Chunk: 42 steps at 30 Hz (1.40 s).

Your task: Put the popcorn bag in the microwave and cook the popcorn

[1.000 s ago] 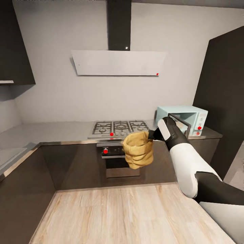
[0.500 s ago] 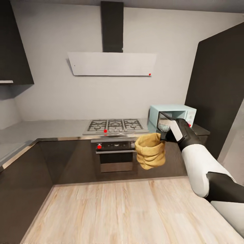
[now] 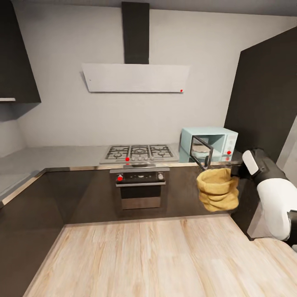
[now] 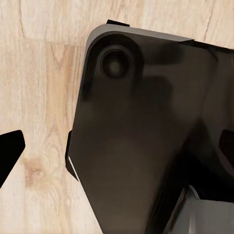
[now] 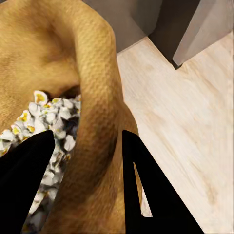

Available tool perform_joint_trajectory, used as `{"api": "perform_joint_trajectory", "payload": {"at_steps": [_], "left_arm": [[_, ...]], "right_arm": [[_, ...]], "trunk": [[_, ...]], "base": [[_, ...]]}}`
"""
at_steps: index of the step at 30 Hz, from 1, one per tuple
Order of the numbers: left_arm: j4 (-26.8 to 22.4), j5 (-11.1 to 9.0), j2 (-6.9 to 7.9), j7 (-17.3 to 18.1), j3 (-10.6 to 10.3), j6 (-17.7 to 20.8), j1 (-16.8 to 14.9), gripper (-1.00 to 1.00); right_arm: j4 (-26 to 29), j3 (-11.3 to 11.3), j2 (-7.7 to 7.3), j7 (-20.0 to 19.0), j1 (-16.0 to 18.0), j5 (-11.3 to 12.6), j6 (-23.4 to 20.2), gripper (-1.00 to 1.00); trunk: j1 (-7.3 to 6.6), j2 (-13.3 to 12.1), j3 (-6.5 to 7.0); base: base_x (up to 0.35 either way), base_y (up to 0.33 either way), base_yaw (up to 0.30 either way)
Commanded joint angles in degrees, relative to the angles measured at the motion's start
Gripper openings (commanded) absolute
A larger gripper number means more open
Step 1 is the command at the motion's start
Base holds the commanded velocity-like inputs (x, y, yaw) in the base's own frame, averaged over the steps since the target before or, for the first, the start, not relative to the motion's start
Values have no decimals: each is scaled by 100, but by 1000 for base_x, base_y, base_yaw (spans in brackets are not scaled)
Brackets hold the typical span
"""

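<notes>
Carrying step — right hand [image 3: 236, 172] clamped on wrinkled orange-tan popcorn bag's [image 3: 218, 189] rim, just below the pale mint-blue microwave's [image 3: 209, 144] open door; next, lifting up into the cavity.

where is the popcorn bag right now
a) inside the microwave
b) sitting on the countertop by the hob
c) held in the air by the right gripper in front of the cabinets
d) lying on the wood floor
c: the right gripper pinches the rim of the popcorn bag, which hangs off the floor in front of the dark cabinet fronts, below the microwave with its door open.
</notes>
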<state>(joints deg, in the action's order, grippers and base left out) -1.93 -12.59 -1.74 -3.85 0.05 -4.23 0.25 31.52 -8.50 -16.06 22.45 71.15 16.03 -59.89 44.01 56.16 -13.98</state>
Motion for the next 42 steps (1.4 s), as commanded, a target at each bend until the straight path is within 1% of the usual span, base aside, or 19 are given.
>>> {"api": "perform_joint_trajectory", "payload": {"at_steps": [1,2,5,7,9,11,18,29,30,31,34,37,42], "left_arm": [[-9,-33,-2,-9,-11,-6,2,100],[-9,-33,-2,-6,-13,-3,2,100],[-9,-39,-2,-9,-14,1,2,100],[-9,-41,-2,-11,-14,1,2,100],[-9,-42,-2,-11,-14,1,2,100],[-5,-45,0,-11,-14,6,2,100],[-1,-67,-2,-49,-21,60,2,100],[0,-86,-2,-55,-18,63,2,100],[0,-84,-2,-55,-16,63,2,100],[0,-82,-2,-55,-15,62,2,100],[0,-78,-2,-55,-14,62,2,100],[0,-77,-2,-55,-14,59,2,100],[0,-77,-2,-55,-14,46,2,100]], "right_arm": [[-151,-10,-127,49,4,120,-11,-100],[-192,-11,-165,49,4,117,-11,-100],[-232,-11,-209,51,4,57,-11,-100],[-233,-11,-237,51,4,60,-11,-100],[-234,-11,-307,49,4,90,-11,-100],[-234,-11,-341,49,4,108,-11,-100],[-396,-2,-348,49,4,107,-11,-100],[-401,-5,-341,35,4,123,-11,-100],[-401,-8,-339,-16,4,125,-11,-100],[-401,-9,-337,-158,4,125,-11,-100],[-395,-11,-344,-725,4,100,-11,-100],[-392,-11,-345,-826,4,108,-11,-100],[-383,-11,-345,-838,4,99,-11,-100]], "trunk": [[1,5,-6],[1,5,-6],[1,5,-6],[1,5,-6],[1,5,-6],[1,5,-6],[1,5,-6],[1,5,-6],[1,5,-6],[1,5,-6],[1,5,-6],[1,5,-6],[1,5,-6]], "base": [[0,-105,0],[29,-187,0],[74,-255,0],[86,-273,0],[89,-274,0],[96,-274,0],[164,-271,0],[236,-241,0],[245,-233,0],[245,-233,0],[245,-233,0],[245,-233,0],[245,-233,0]]}}
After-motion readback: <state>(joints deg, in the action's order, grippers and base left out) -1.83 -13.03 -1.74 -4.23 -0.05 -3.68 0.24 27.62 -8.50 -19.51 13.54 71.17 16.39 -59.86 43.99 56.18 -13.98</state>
